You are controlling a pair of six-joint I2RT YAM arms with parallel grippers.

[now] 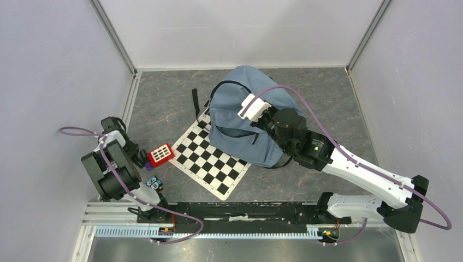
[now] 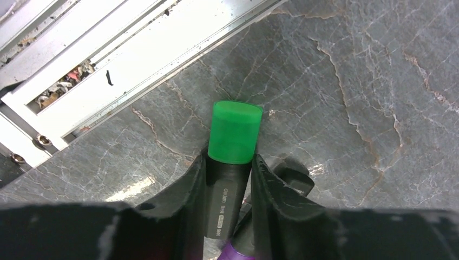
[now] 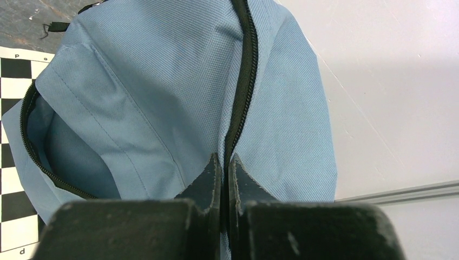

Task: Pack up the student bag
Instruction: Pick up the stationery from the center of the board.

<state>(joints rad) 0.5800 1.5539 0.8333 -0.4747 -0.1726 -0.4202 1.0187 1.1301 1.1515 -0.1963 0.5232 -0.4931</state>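
The first danger, as I judge it, is at the left pincer. It is closed on the black barrel of a green-capped marker, with both fingers pressed against the barrel. The barrel is smooth and round, and a purple thing lies partly between the same fingers. If that is caught too, the marker may twist or slide out when it is lifted from the tabletop. The second danger is at the right pincer. Its fingers are shut tight together exactly where the black zip of the student bag runs down to them. From the wrist view I cannot tell if any fabric or zip is really pinched there. The cloth is soft, so a weak hold could slip. The bag would then sag, and the marker would arrive against closed fabric. A front pocket stands open at the side and seems the easier entrance. The bag lies at the middle back of the tabletop, and its lower part rests on a checkered mat. It is directly under the right pincer and touches it. It is well apart from the left pincer, which is low at the left side near the metal rail. A small red box with white keys sits between the left pincer and the bag.
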